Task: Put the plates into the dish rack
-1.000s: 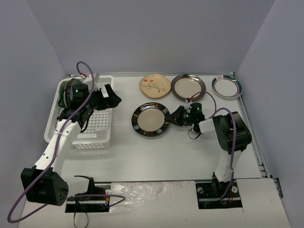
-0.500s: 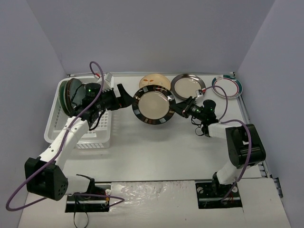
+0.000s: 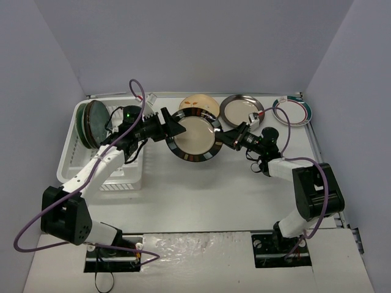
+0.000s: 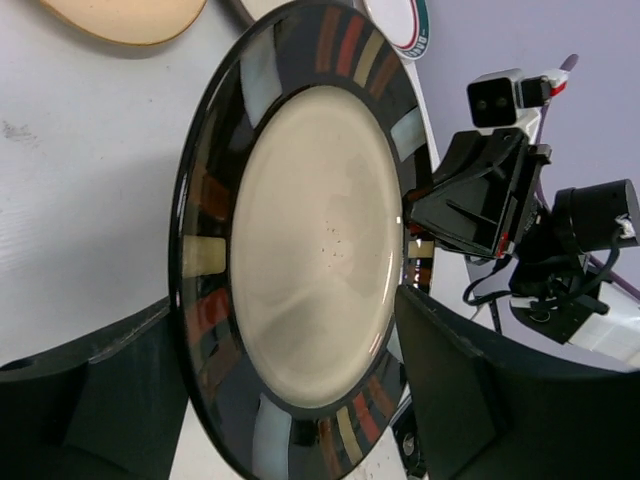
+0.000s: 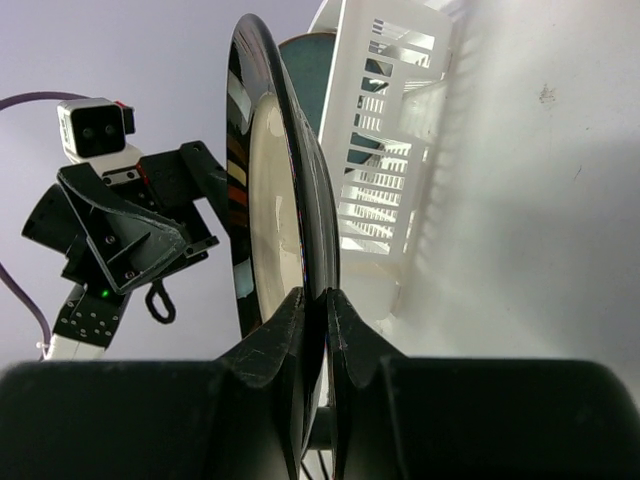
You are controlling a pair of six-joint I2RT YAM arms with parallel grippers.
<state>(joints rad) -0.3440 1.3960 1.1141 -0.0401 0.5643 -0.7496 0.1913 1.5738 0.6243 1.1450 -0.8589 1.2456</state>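
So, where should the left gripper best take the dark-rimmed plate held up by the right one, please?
The dark rim opposite the right gripper, approached from the dish rack side: the plate is held tilted, face up, so that thin rim is free to pinch.

We read this as a robotics lab, not a kitchen: a white table [image 3: 201, 189] boxed in by bare lilac-grey walls [image 3: 183, 43], a left arm [image 3: 91, 174] and right arm [image 3: 311, 192] bolted at its near edge, purple cables [image 3: 145, 97] looping loose, small cameras [image 4: 505, 92] on the wrists, and a dish rack [image 3: 119, 177] and plates [image 3: 241, 111] as the only household things
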